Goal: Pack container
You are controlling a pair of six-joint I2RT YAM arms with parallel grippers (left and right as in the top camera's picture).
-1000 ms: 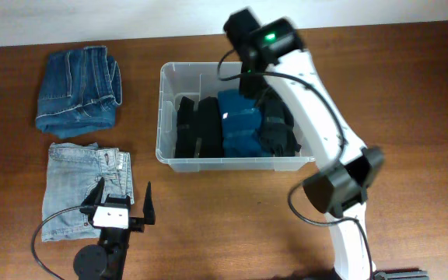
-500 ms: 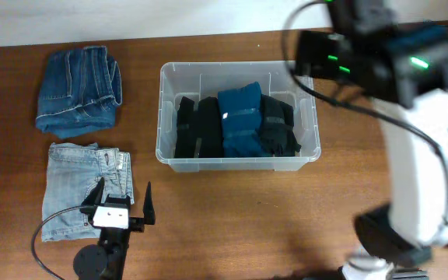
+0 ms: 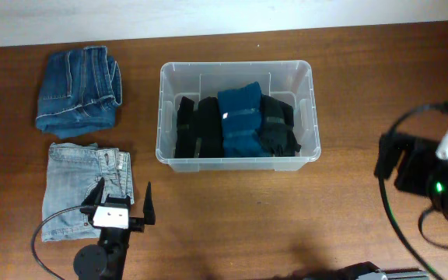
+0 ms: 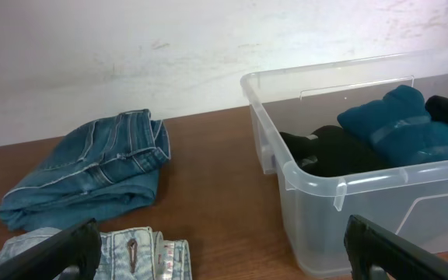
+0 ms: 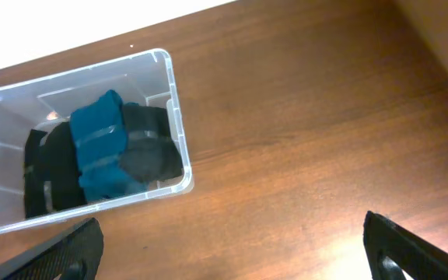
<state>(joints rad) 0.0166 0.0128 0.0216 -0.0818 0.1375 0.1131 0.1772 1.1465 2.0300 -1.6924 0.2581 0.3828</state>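
Observation:
The container (image 3: 164,117), a clear plastic bin, stands at the table's middle back. It holds folded black clothes (image 3: 197,124) and a folded teal garment (image 3: 242,120) side by side. My left gripper (image 3: 123,204) sits low at the front left, open, with one finger over the light jeans (image 3: 80,187) and nothing between its fingers. My right gripper (image 5: 236,257) is open and empty above bare wood, to the right of the container (image 5: 173,109). Its arm (image 3: 430,175) shows at the right edge in the overhead view.
Folded dark blue jeans (image 3: 78,89) lie at the back left, with the light jeans just in front of them. The left wrist view shows the dark jeans (image 4: 92,167), the light jeans (image 4: 131,253) and the container's near corner (image 4: 341,183).
My right arm has left the container and swung back to the table's right front. Its gripper opened on the way. The teal garment stays in the bin; the left arm has not moved.

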